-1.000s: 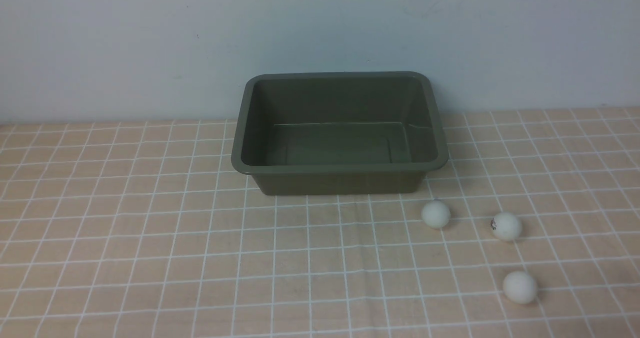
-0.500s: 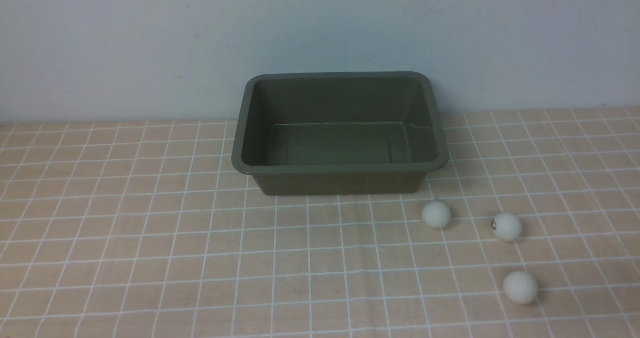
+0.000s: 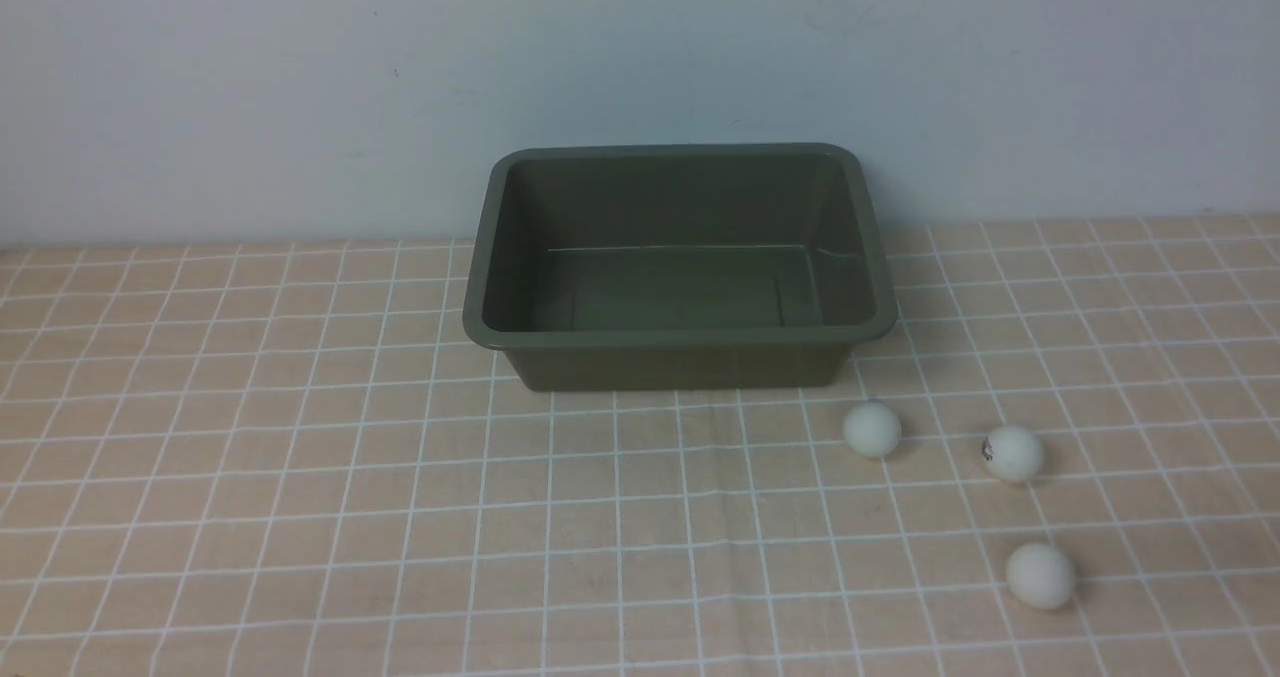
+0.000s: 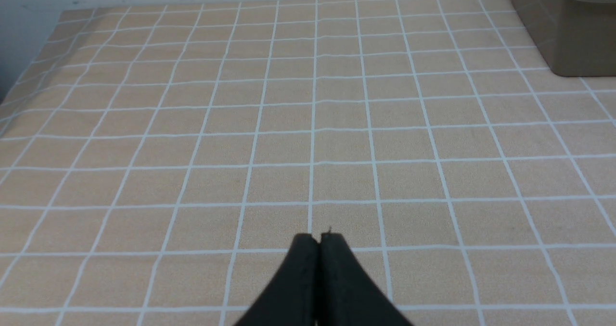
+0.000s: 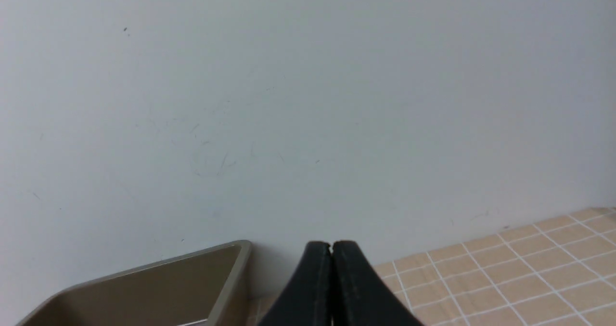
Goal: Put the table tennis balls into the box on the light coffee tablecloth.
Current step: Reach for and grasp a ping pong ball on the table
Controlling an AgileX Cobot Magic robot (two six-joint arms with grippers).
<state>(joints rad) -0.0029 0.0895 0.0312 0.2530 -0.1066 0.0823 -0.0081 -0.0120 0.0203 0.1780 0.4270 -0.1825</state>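
The olive-green box (image 3: 680, 342) stands empty at the back middle of the light coffee tablecloth (image 3: 300, 477). Three white table tennis balls lie on the cloth to its front right: one nearest the box (image 3: 872, 429), one with a dark red mark (image 3: 1013, 454), one nearest me (image 3: 1040, 575). Neither gripper shows in the front view. My left gripper (image 4: 319, 239) is shut and empty above bare cloth, with the box's corner (image 4: 568, 37) far off. My right gripper (image 5: 331, 246) is shut and empty, facing the wall, with the box's rim (image 5: 192, 261) beside it.
A pale grey wall (image 3: 640, 77) rises right behind the box. The cloth's far left edge (image 4: 29, 75) shows in the left wrist view.
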